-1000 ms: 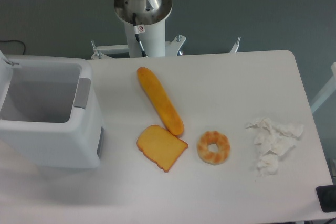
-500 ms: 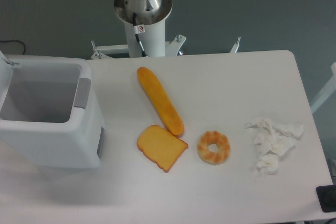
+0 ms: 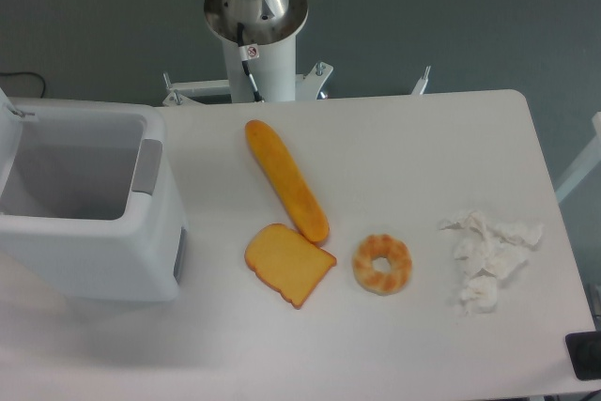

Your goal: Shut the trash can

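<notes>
Fixed camera: the trash can stands at the bench left edge, mouth open, lid swung up past the frame edge, leaving its grey latch tab exposed. The hand is out of view; its opening cannot be told

The open white trash can sits at the left edge of the white table, with a long baguette, a toast slice, a glazed donut and crumpled tissue spread rightward, and the robot base at top centre.
</notes>
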